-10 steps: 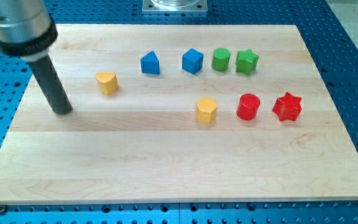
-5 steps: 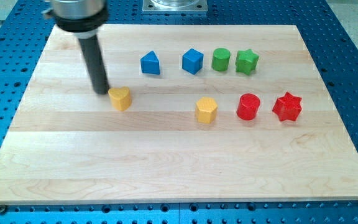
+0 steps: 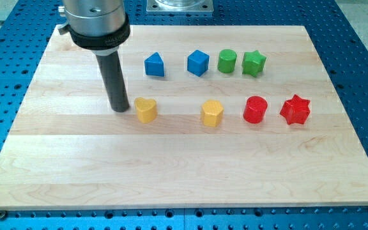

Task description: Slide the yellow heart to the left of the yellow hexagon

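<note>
Yellow heart (image 3: 146, 109) got shoved right toward the yellow hexagon (image 3: 212, 113); my tip (image 3: 120, 108) followed, just beside its left. No jaws here. Two each: yellow, blue, green, red.

my tip (image 3: 120, 108) pushed the yellow heart (image 3: 146, 110) rightward toward the yellow hexagon (image 3: 212, 114)

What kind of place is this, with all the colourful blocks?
Probably a robot lab. A wooden board lies on a blue metal table full of holes, and my tip rests just left of the yellow heart, beside other small blocks like the yellow hexagon.
</note>
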Controlling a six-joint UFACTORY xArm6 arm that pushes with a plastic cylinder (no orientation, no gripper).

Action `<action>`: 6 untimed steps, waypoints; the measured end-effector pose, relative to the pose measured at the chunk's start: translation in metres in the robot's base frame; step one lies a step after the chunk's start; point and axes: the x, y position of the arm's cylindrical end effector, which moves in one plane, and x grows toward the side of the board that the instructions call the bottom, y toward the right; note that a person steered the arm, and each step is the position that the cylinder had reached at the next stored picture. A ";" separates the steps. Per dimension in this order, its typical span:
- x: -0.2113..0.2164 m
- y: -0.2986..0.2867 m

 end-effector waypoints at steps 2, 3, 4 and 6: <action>-0.001 0.012; 0.031 -0.023; 0.016 0.047; 0.003 0.028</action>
